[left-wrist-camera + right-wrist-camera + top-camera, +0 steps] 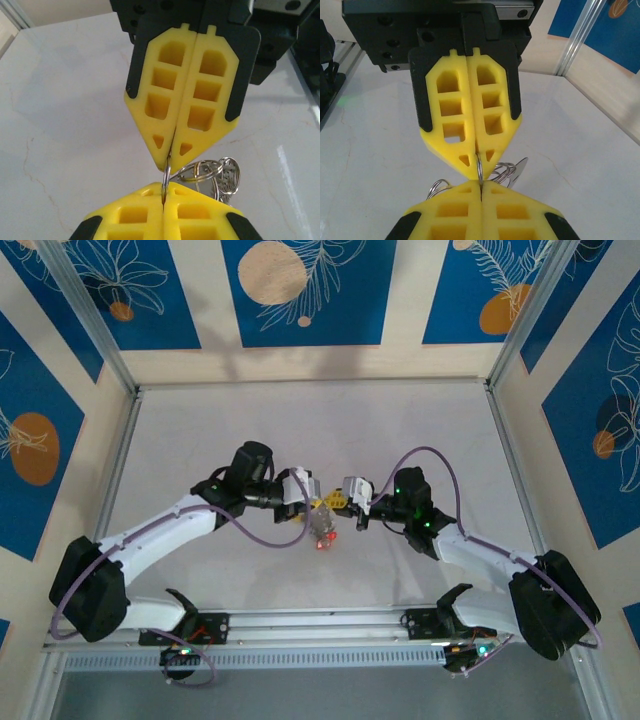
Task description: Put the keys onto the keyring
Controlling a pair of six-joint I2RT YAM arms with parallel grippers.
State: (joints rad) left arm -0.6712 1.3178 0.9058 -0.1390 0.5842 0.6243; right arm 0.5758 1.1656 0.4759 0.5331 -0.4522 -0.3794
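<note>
Over the middle of the table my left gripper [312, 498] and right gripper [340, 502] meet tip to tip. Each is shut on the keyring [167, 172], a thin metal ring seen edge-on between the yellow fingertips. In the left wrist view my left gripper [164, 190] is at the bottom and the right gripper [169, 161] points down from above. In the right wrist view my right gripper [480, 186] is below, the left gripper [478, 170] above, and the keyring [479, 169] runs between them. The keys [322, 530] hang under the tips on small silver rings [220, 175], a red head lowest.
The white marbled table [200, 440] lies under both arms, walled by metal posts and blue patterned panels [300, 290]. A silver rail [320, 625] runs along the near edge by the arm bases. A flat key blade [520, 169] sticks out to the right of the tips.
</note>
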